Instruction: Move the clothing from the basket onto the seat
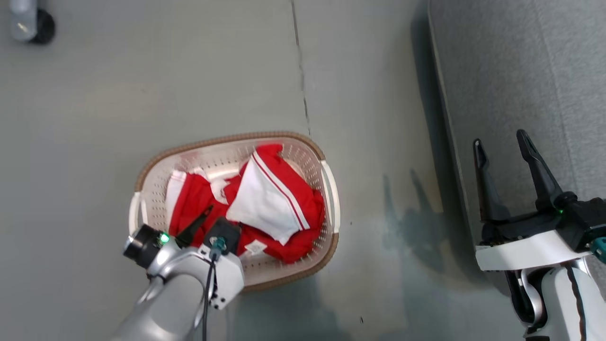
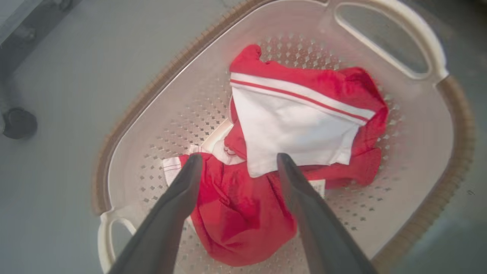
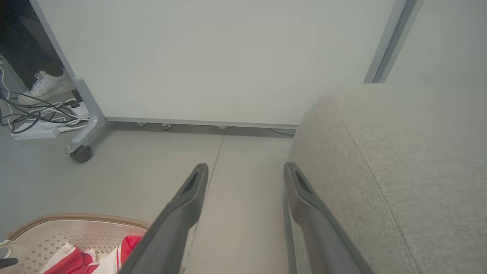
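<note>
The left gripper (image 2: 239, 158) hangs over the near end of the basket (image 1: 227, 139). Its two dark fingers are spread wide and point down at the clothing (image 1: 265, 199), gripping nothing; whether the tips touch the cloth cannot be told. The basket, oval and cream-white with a brown woven-look rim and white side handles, sits on the grey floor (image 1: 142, 94). Inside it the clothing lies in a crumpled red heap, with a white panel edged in thin stripes folded on top. To the right of the basket, well apart from it, the right gripper (image 1: 499, 138) hovers with its fingers just as wide and empty, at the basket-side edge of the seat (image 1: 521, 71), a large grey fabric cushion. Beyond the basket, far to its left, a dark caster wheel (image 1: 42, 26) stands on the floor.
</note>
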Robot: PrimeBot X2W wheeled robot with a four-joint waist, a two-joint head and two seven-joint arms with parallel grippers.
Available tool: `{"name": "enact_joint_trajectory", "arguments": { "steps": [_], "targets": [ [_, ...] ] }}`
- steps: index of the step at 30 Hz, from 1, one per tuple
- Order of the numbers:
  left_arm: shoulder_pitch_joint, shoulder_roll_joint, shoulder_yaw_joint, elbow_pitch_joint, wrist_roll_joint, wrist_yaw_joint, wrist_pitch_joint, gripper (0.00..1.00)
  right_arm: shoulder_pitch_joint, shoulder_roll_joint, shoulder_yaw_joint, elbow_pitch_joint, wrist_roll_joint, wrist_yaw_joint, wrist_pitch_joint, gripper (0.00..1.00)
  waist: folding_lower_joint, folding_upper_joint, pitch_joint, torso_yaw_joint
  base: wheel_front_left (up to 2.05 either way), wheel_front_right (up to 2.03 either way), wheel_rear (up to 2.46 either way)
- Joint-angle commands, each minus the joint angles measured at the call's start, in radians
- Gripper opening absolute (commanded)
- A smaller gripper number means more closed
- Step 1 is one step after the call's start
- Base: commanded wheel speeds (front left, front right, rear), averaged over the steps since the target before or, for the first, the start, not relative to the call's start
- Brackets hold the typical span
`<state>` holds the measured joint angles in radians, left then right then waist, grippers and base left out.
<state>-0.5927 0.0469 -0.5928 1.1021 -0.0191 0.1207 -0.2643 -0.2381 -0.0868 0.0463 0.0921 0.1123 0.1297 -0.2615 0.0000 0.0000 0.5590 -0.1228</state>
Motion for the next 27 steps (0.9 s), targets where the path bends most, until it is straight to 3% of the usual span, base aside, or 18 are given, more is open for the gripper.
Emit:
{"name": "enact_joint_trajectory", "arguments": {
  "steps": [1, 5, 11, 27],
  "targets": [
    [-0.039, 0.007, -0.002, 0.022, 0.008, -0.007, 0.0, 1.0, -0.017, 0.003, 0.004, -0.006, -0.006, 0.002, -0.005, 1.0, 0.0, 0.0, 0.101, -0.025, 0.0, 0.0, 0.0],
    [-0.126, 0.006, -0.03, 0.129, 0.025, -0.037, 0.07, 1.0, -0.038, 0.008, 0.01, -0.009, 0.001, 0.002, -0.005, 1.0, 0.0, 0.0, 0.179, -0.037, 0.0, 0.0, 0.0],
    [-0.23, 0.007, -0.093, 0.176, 0.066, -0.093, 0.242, 1.0, -0.071, 0.024, 0.03, -0.01, 0.027, 0.002, -0.005, 1.0, 0.0, 0.0, 0.264, -0.044, 0.0, 0.0, 0.0],
    [-0.361, 0.063, -0.142, 0.186, 0.091, -0.064, 0.506, 1.0, -0.134, 0.035, 0.094, -0.02, 0.045, 0.002, -0.005, 1.0, 0.0, 0.0, 0.394, -0.102, 0.0, 0.0, 0.0]
  ]
}}
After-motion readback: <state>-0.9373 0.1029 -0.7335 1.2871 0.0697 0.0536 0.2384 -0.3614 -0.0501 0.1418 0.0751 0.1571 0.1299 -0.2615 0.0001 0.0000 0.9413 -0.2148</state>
